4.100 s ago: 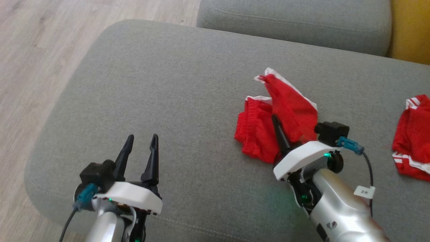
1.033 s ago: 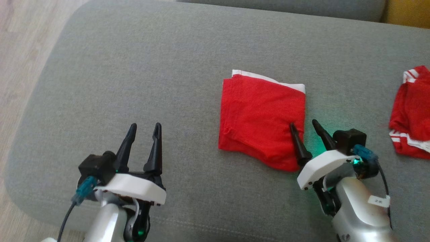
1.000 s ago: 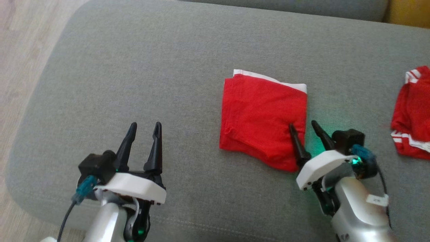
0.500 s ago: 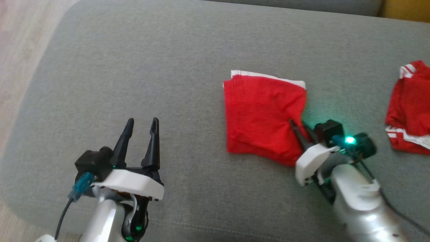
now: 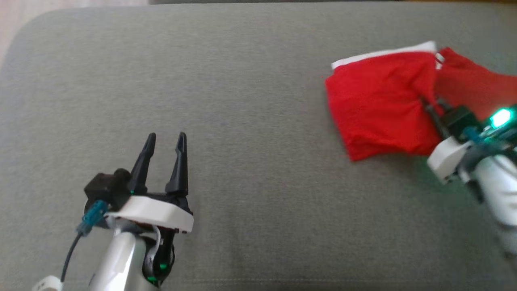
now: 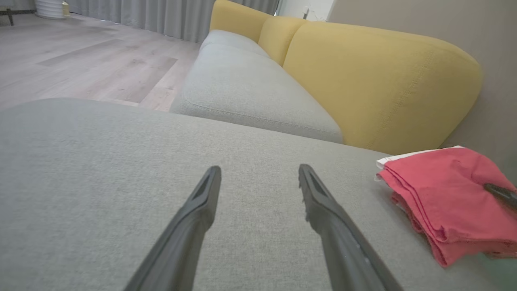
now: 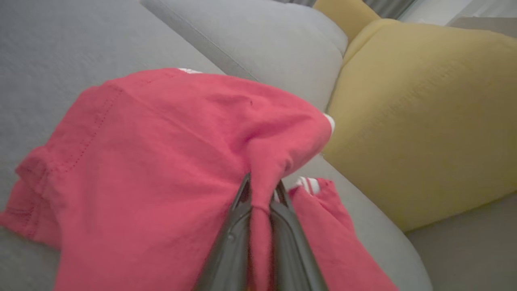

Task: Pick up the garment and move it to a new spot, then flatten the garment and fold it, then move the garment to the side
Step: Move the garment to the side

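Red folded garment (image 5: pixel 379 105) is shifting: in the head view the right gripper (image 5: pixel 431 106), newly clamped on it, is dragging it against the other red garment (image 5: pixel 472 83). Left wrist view: the left gripper (image 6: pixel 258 171) is idling wide open, far from that pile. Right wrist view: jaws are pinching cloth, so the sideways move is seemingly starting.

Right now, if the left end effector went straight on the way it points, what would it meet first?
Probably the grey cushion ahead of the left end effector; the red garment lies off to its right. Depth unclear.
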